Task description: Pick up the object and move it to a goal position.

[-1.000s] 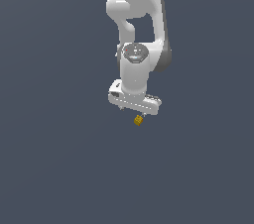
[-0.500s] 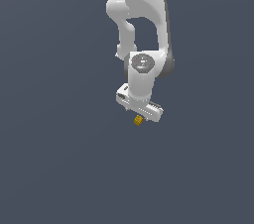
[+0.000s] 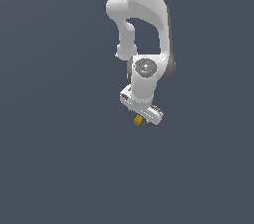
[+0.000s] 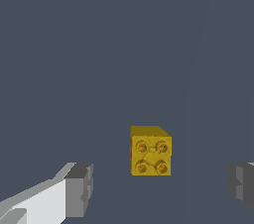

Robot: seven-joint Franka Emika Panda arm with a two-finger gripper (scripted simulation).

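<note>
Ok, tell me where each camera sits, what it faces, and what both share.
Exterior view: off the arm, its position unknown; it faces the white arm, whose gripper hangs over the yellow cube.
Wrist view: on the wrist, looking past two wide-apart fingertips at the cube on the grey floor; neither touches it.
Shared: cube, gripper and floor.

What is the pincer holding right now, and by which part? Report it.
Nothing. In the wrist view the pincer is open, its fingers wide apart, and the yellow cube sits between them with clear gaps on both sides, untouched.
</note>
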